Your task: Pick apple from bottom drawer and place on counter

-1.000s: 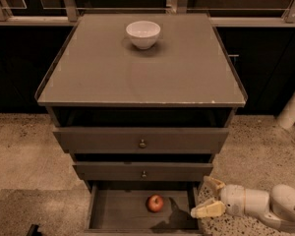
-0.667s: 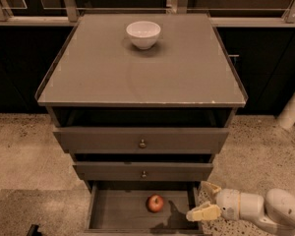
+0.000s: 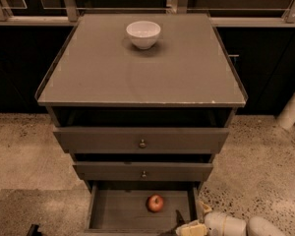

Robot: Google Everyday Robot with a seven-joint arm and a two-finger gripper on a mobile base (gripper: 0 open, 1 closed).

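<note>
The small red apple (image 3: 155,203) lies on the plank floor of the open bottom drawer (image 3: 115,213), right of its middle. My gripper (image 3: 196,220) is low at the drawer's front right corner, just right of and below the apple, with its pale fingers spread apart and holding nothing. The white arm (image 3: 241,226) runs off to the lower right. The counter (image 3: 137,68) is the flat grey-brown top above the drawers.
A white bowl (image 3: 143,33) stands at the back middle of the counter. Two wider drawers with brass knobs (image 3: 142,143) stand partly open above the bottom one. Speckled floor surrounds the cabinet. A white post (image 3: 292,107) stands at the right.
My gripper and arm have dropped lower and shifted slightly left toward the drawer's front right corner. The apple has not moved.
</note>
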